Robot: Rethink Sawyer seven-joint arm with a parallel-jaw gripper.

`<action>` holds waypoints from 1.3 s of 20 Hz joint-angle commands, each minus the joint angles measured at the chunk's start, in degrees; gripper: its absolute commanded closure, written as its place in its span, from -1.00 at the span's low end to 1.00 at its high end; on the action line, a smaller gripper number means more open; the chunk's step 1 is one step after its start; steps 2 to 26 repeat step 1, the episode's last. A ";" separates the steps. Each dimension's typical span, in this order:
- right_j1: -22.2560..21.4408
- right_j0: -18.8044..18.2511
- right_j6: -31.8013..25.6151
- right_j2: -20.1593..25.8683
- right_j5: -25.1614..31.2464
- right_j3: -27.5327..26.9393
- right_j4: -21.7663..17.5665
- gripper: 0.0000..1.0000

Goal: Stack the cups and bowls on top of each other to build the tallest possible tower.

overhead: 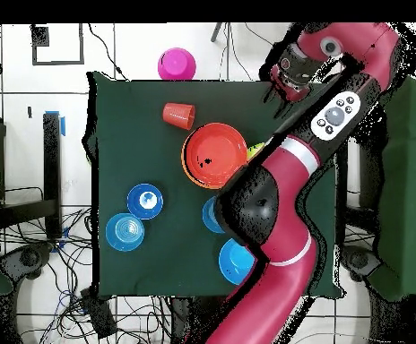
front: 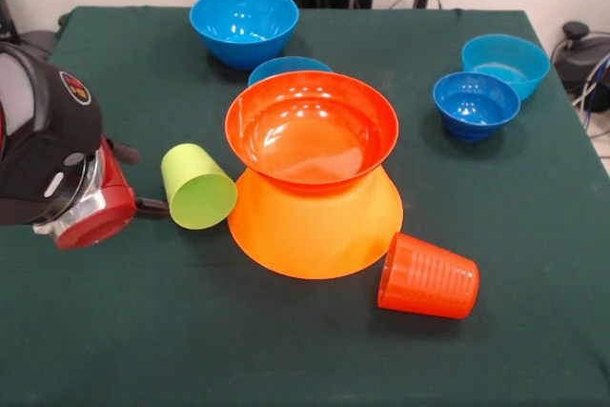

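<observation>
Currently your hand sits at nine o'clock of the tower, raised clear of the lime green cup lying sideways; its grip is open and empty. Ribbed orange cup lies at four o'clock.

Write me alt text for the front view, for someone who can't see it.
A glossy red-orange plastic bowl sits upright on a large upside-down light-orange bowl mid-table. A smooth lime-green cup lies tipped at its left by the red and black arm; a ribbed orange cup lies at front right. Four blue bowls stand behind.
</observation>
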 commanded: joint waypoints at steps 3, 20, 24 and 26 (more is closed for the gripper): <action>2.35 0.29 -16.78 -7.81 2.57 -3.68 0.66 -1.00; 2.35 0.29 -16.78 -7.81 2.57 -3.68 0.66 -1.00; 2.35 0.29 -16.78 -7.81 2.57 -3.68 0.66 -1.00; 2.35 0.29 -16.78 -7.81 2.57 -3.68 0.66 -1.00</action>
